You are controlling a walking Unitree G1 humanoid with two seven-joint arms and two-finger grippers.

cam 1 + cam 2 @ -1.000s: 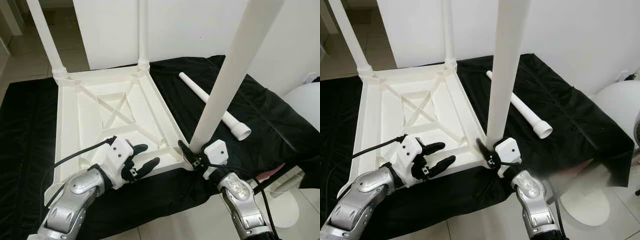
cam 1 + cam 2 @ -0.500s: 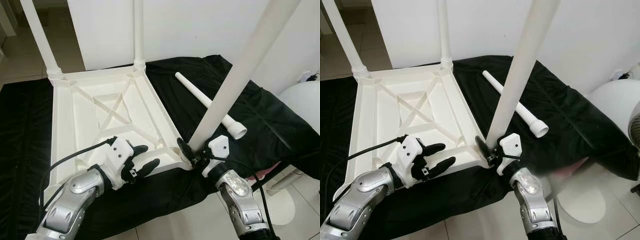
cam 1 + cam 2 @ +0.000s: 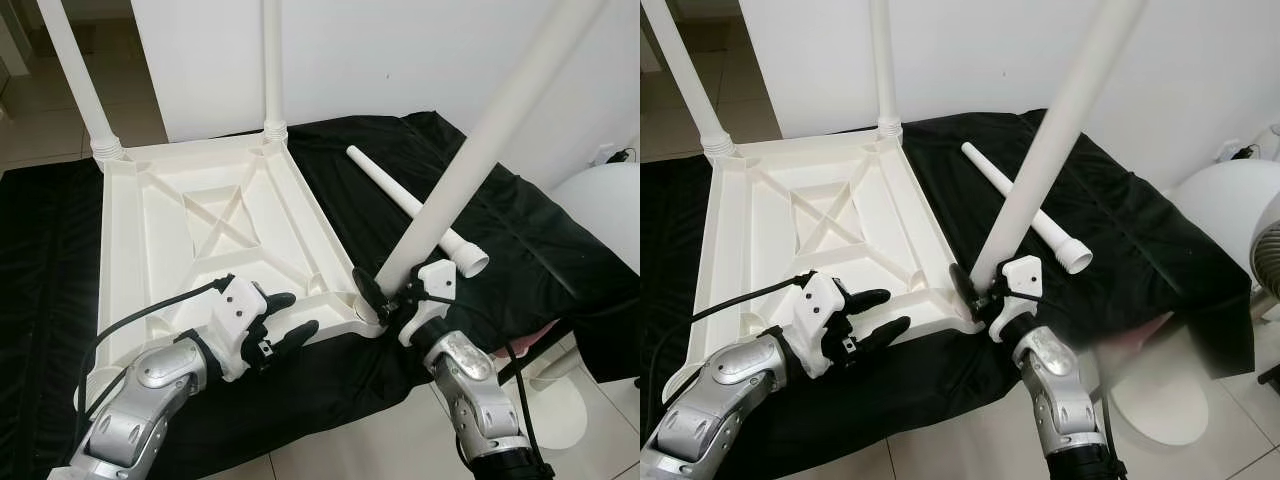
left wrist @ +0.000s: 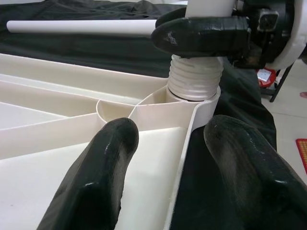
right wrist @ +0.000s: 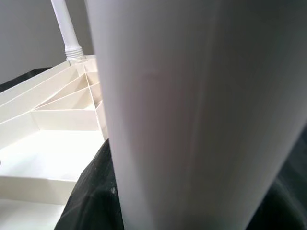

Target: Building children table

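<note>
White moulded-plastic tabletop [image 3: 190,250] lies upside down on a black cloth [image 3: 540,250]; its underside is smooth and glossy, with raised ribs forming a rectangle crossed by an X. Two round white legs stand upright in the far corners: far-left leg [image 3: 75,80] and far-right leg [image 3: 271,65], each seated on a ridged collar.

Third leg [image 3: 480,150], a smooth matte tube, leans away to the robot's right from the near-right corner socket [image 4: 194,93]. Its ribbed threaded end sits in the round socket cup, tilted, not upright. Fourth leg [image 3: 410,205] lies loose on the cloth beyond, threaded end toward the right, apart from the tabletop.

Cloth is creased and thin, spread over a table above pale glossy floor tiles [image 3: 330,455]. White wall [image 3: 380,60] behind. Rounded white object [image 3: 605,215] at far right, identity unclear.

Right gripper [image 3: 385,300] clamps the leaning leg just above its threads, black fingers closed around the tube; silver forearm rises from below, wrist bent inward. The right wrist view shows the leg's surface up close.

Left gripper [image 3: 285,325] hovers low at the tabletop's near edge, fingers [image 4: 103,167] spread wide, holding nothing, aimed at the socket; one finger is over the plastic, the other over the cloth. Elbow bent, black cable looping over the tabletop.
</note>
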